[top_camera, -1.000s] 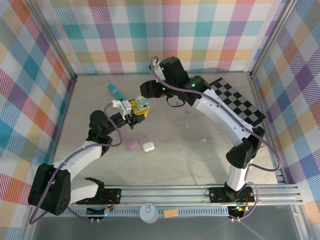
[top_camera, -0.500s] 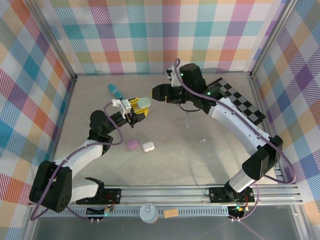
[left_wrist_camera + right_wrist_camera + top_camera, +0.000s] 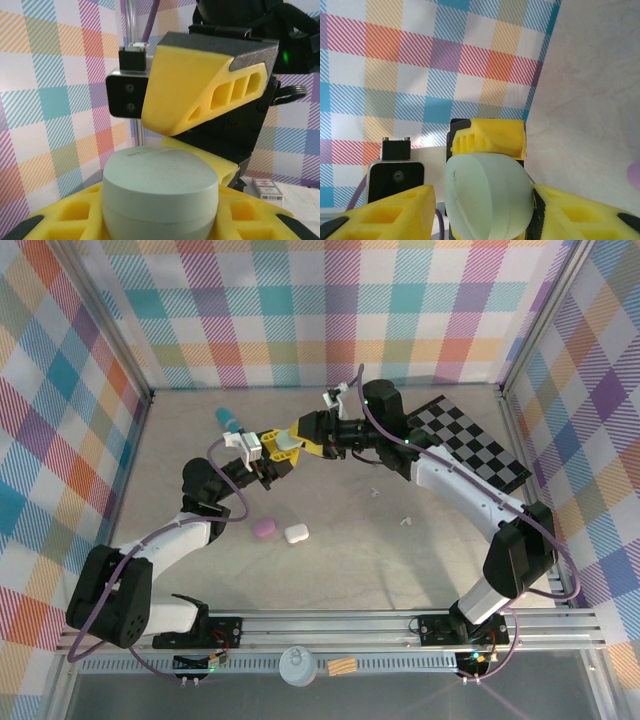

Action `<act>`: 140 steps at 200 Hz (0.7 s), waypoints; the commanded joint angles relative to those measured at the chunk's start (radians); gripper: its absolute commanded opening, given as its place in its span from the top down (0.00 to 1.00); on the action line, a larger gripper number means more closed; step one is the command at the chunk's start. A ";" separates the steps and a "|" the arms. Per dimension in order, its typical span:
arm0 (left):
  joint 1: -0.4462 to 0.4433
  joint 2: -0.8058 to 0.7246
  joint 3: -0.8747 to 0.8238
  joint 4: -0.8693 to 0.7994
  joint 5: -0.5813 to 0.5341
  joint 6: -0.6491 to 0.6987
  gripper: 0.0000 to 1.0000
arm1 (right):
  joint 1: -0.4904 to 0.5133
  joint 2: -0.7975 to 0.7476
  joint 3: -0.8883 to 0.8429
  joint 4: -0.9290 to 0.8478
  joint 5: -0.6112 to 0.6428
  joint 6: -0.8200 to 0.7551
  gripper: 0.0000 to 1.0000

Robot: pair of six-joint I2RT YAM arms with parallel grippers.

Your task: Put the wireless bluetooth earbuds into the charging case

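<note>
We found the left gripper (image 3: 272, 452) closed on the pale green charging case (image 3: 160, 185), its yellow fingers pressed to either side of the lower shell, which left the lid free. The right gripper (image 3: 297, 434) was about half open and closing. Its fingers (image 3: 385, 212) straddled that case without clearly touching it, and in the left wrist view one finger hung just above the lid. Since the case looked shut, we judged this a two-handed hold meant for lifting the lid.

The earbuds (image 3: 374, 490) lay loose on the table (image 3: 400, 580), right of centre in the top view, well apart from both grippers. A purple case (image 3: 264, 529) and a white case (image 3: 295, 534) sat lower in the frame, a teal stick (image 3: 230, 420) at upper left. The grippers met near the back wall (image 3: 330, 320), so open room lay mainly in the lower half.
</note>
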 commanded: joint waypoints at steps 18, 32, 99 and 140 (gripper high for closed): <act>-0.009 0.003 0.023 0.079 0.016 -0.016 0.63 | 0.004 0.031 -0.038 0.211 -0.088 0.162 0.55; -0.009 0.009 0.021 0.078 0.012 -0.013 0.63 | 0.004 0.038 -0.038 0.233 -0.096 0.183 0.56; -0.009 -0.005 0.015 0.046 0.005 0.002 0.57 | -0.007 0.022 -0.052 0.142 -0.019 0.122 0.80; -0.009 -0.063 -0.020 -0.084 -0.034 0.067 0.09 | -0.035 -0.002 -0.031 -0.086 0.183 -0.108 0.82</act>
